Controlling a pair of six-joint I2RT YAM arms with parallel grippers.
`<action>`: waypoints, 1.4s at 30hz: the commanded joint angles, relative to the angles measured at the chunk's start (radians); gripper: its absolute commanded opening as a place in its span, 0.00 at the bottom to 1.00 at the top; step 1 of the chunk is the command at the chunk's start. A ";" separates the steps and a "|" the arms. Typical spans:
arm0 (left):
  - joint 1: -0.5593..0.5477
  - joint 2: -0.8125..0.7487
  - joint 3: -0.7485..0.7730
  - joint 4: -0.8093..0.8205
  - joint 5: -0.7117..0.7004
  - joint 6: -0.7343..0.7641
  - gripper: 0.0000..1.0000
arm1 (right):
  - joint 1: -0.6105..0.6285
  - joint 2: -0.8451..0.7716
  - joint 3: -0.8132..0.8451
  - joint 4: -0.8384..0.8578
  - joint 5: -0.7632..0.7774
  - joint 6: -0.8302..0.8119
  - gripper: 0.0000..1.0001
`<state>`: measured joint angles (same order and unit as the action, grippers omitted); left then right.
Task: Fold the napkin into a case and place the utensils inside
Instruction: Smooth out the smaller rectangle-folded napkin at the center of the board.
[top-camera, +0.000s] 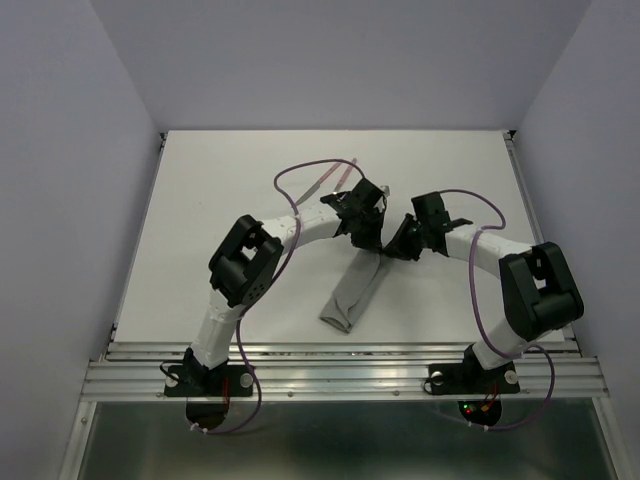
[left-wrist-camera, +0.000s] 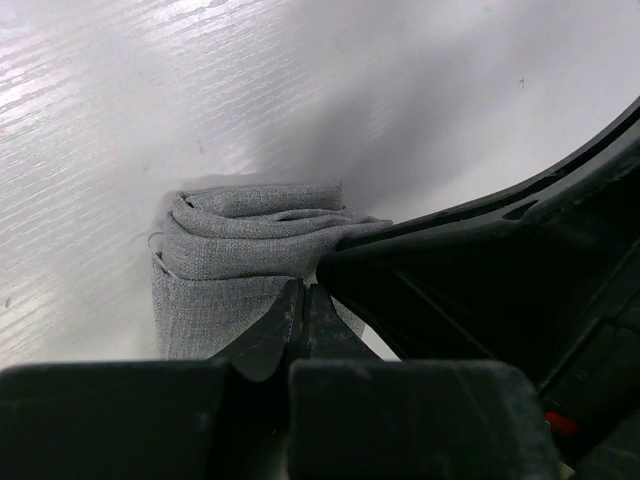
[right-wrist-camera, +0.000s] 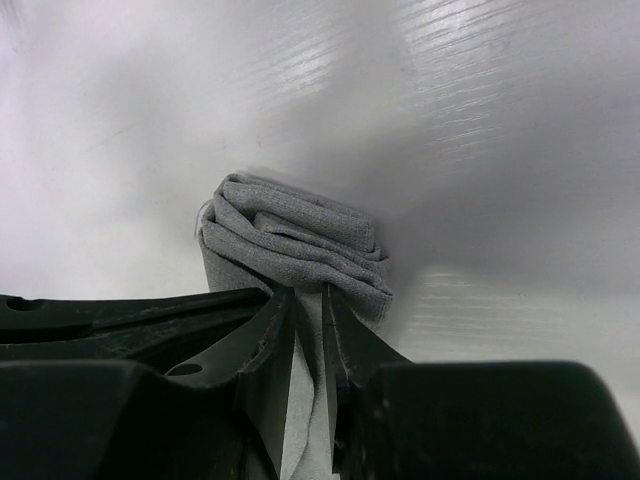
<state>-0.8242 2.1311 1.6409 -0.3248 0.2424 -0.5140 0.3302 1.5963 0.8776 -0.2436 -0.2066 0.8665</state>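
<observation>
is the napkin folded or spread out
Folded: the napkin lies as a narrow strip, stacked layers showing at its end in both wrist views.

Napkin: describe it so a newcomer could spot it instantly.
On the white table, look between the two black arms. The napkin is a narrow folded grey strip running toward the near edge. It is the only cloth, pinched at its far end by the left gripper only.

Robot lab or test cell, most likely, view too tight to say more, plain pale walls (top-camera: 70, 150) boxing in a white table (top-camera: 220, 190), left arm (top-camera: 243, 268) and right arm (top-camera: 538, 290) bolted to aluminium rails (top-camera: 340, 368), purple cables (top-camera: 300, 168) looping loose
</observation>
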 joint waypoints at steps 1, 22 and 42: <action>0.005 -0.088 -0.018 0.050 0.058 -0.018 0.00 | 0.001 0.005 -0.020 0.043 0.026 -0.018 0.23; 0.025 -0.066 -0.036 0.124 0.176 -0.121 0.00 | 0.001 0.082 -0.023 0.075 0.035 0.011 0.23; 0.028 -0.146 -0.093 0.150 0.222 -0.159 0.37 | 0.001 0.053 -0.014 0.060 0.042 0.014 0.23</action>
<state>-0.7773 2.1147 1.5616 -0.1879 0.3962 -0.6941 0.3275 1.6550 0.8665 -0.1944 -0.1936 0.8829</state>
